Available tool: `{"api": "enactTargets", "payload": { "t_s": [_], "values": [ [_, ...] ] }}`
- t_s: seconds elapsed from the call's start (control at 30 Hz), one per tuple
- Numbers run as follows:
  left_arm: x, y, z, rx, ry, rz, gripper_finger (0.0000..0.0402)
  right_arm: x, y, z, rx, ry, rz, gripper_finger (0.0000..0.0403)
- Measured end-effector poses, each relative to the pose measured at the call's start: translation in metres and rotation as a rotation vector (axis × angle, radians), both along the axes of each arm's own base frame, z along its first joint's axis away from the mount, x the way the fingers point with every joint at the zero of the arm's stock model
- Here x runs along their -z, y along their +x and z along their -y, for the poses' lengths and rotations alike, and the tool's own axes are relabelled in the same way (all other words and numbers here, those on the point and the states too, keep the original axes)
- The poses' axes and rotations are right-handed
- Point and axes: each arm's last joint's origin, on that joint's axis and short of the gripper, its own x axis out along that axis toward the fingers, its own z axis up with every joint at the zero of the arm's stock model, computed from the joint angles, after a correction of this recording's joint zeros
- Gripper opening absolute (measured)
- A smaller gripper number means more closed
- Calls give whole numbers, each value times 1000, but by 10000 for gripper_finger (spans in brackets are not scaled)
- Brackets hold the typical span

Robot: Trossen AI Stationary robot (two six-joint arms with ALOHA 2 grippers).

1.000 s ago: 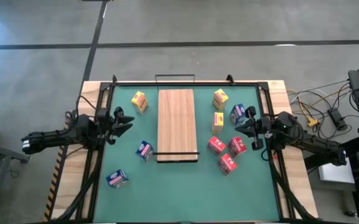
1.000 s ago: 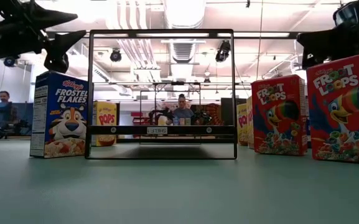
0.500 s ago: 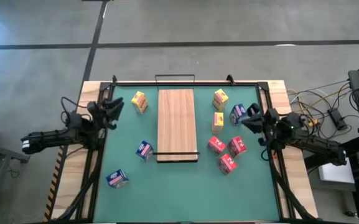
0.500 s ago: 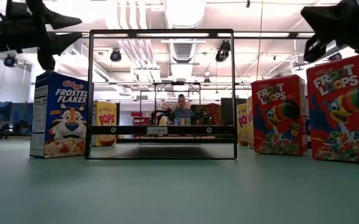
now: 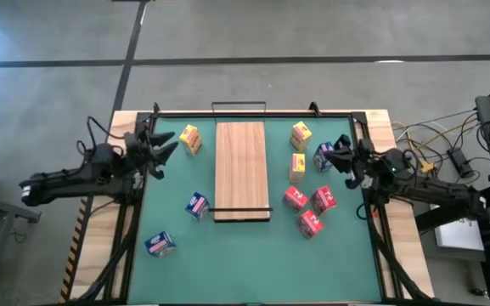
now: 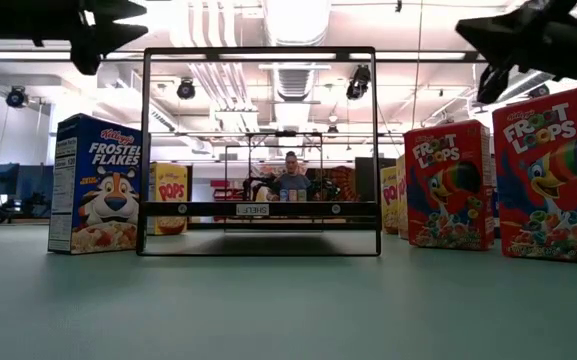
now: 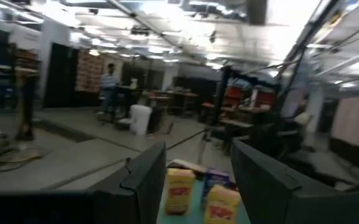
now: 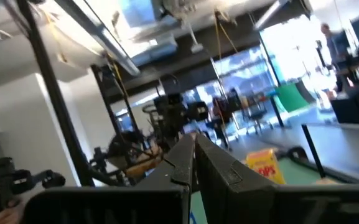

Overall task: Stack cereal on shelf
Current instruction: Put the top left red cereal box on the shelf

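Nine cereal boxes point(image 5: 296, 198) are all sitting on the green mat point(image 5: 253, 255), none on the shelf point(image 5: 241, 170), so picking isn't started. Left gripper point(image 5: 165, 149) is hovering part open and empty by a yellow box point(image 5: 190, 138); right gripper point(image 5: 340, 157) is hovering closed beside a blue box point(image 5: 323, 155). Next move needs jaws spread and lowered around one box; neighbouring boxes are crowding the right side.

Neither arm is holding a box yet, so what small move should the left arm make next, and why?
Probably lower the left gripper toward the small yellow cardboard cereal box beside it: its fingers are apart and empty, that box is the closest one, and the long light-wood shelf board is bare.
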Motion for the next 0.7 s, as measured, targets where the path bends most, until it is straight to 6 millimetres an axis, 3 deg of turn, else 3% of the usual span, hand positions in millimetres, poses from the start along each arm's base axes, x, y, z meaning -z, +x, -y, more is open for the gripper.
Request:
{"api": "enactTargets", "payload": {
  "t_s": [0.37,0.7],
  "values": [
    [-8,4,-4,-143,51,-313,165,-44,57,20,-13,210,-395,9],
    [-23,0,-4,-148,76,-351,165,-82,83,16,108,443,-842,9]
  ]
}}
